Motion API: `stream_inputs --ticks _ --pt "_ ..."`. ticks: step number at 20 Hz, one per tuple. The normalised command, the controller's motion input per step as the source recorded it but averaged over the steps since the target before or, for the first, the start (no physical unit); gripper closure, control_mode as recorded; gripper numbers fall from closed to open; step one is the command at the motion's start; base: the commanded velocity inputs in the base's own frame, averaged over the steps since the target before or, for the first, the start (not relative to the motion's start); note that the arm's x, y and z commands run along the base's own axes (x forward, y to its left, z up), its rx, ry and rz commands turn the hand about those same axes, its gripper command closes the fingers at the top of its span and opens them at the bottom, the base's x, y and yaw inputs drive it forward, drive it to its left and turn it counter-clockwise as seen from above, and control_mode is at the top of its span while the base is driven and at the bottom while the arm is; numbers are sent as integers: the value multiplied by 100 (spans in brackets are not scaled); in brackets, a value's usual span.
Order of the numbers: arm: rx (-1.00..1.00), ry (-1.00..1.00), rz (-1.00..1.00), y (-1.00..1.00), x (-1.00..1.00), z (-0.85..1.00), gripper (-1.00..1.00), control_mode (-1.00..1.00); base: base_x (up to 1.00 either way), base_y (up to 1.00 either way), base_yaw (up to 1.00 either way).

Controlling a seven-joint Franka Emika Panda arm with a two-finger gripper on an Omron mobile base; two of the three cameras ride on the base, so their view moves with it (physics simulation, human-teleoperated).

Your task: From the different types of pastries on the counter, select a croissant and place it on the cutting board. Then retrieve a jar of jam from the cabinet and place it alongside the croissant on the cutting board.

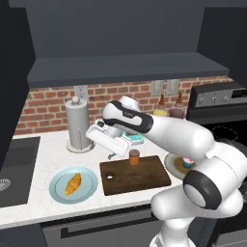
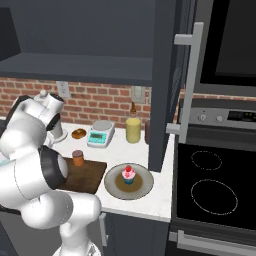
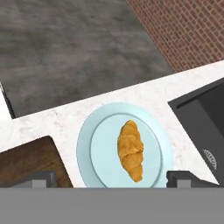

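Low in the hand view's centre, the golden ridged croissant (image 3: 131, 150) lies on a round light blue plate (image 3: 98, 148), which sits on the white speckled counter (image 3: 144, 94). At the lower left of that frame, a corner of the dark brown wooden cutting board (image 3: 30, 159) shows just beside the plate. Above the plate, the gripper (image 3: 111, 178) hangs with its dark fingertips (image 3: 43, 178) spread wide and nothing between them. In the left base view, a small orange-brown jar (image 1: 134, 157) stands upright on the board's far edge.
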Motion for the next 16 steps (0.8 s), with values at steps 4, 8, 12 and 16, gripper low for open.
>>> stream_inputs --ticks 4,8,12,16 --pt "0 0 1 9 -9 0 -100 -100 0 0 0" --pt "0 0 0 1 -3 0 -100 -100 0 0 0" --pt "0 0 0 0 0 0 -100 -100 0 0 0" --pt "0 1 0 0 0 0 -100 -100 0 0 0"
